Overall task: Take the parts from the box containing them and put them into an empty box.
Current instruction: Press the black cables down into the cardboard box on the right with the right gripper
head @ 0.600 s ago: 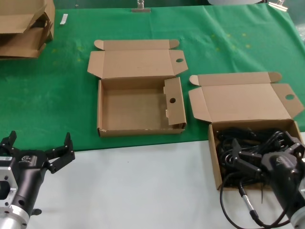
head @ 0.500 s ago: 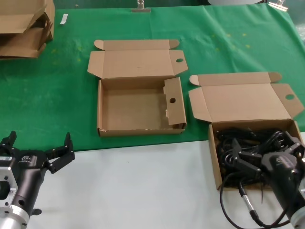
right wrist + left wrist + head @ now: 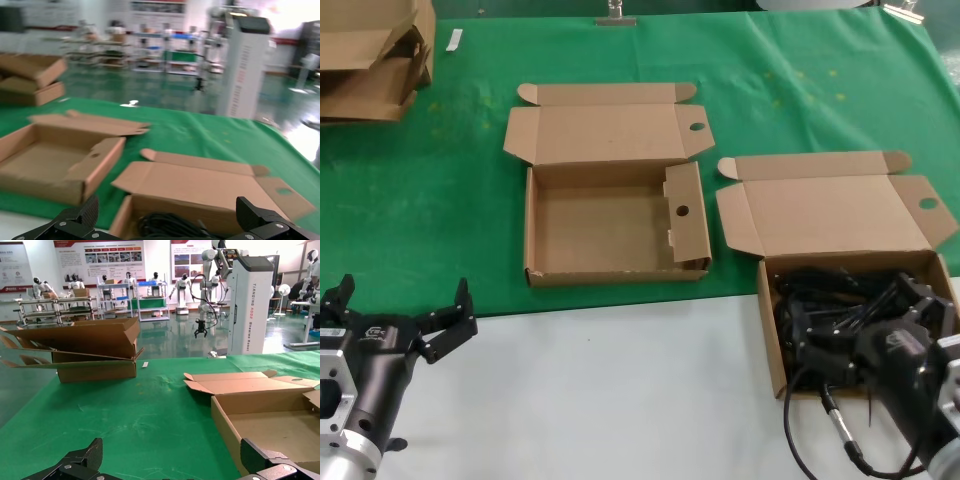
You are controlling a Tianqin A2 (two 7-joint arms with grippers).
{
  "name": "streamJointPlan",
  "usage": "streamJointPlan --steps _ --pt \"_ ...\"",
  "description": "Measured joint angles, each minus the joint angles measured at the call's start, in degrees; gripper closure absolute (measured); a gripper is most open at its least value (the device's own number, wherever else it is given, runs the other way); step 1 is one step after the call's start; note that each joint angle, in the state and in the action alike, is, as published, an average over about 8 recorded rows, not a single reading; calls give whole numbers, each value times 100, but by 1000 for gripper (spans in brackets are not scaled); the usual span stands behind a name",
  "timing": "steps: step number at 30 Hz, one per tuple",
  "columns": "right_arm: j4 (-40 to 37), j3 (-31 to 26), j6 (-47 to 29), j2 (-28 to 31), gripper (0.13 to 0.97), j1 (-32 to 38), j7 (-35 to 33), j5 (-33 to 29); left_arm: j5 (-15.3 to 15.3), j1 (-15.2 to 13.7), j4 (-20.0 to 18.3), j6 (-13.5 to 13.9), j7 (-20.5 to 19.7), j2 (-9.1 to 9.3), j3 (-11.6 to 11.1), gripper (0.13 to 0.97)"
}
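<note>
The parts, black power cords (image 3: 820,287), lie tangled in the wider cardboard box (image 3: 769,335) at the right, its lid folded back. My right gripper (image 3: 860,310) hangs open just above the cords, inside the box's outline; in the right wrist view the cords (image 3: 170,225) show between its spread fingers (image 3: 86,212). The empty box (image 3: 610,273), with its upright holed divider panel (image 3: 684,215), sits at the centre of the green mat. My left gripper (image 3: 402,297) is parked open at the near left, over the white table edge, holding nothing.
Open cardboard boxes (image 3: 370,60) are stacked at the far left back, also visible in the left wrist view (image 3: 95,347). A green mat (image 3: 450,200) covers the far table; the near strip is white. A black cable (image 3: 820,430) loops off my right arm.
My right gripper has shifted a little to the left and farther into the box over the cords, still open. The left arm has not moved.
</note>
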Motion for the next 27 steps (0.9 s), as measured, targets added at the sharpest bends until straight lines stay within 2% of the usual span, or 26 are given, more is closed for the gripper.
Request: streamJointPlan --steps 7,16,21,27 --pt "-132 379 -1098 354 129 6 -926 218 0 0 0 0 0 0 0 132" --pt "-552 716 -2787 1376 129 469 -1864 705 0 0 0 0 0 0 0 132" --pt "-1134 417 -3835 2041 129 1058 -2836 602 0 0 0 0 0 0 0 132" --pt "-2149 -385 -4793 2653 129 2330 -3873 -142 0 0 0 0 0 0 0 132"
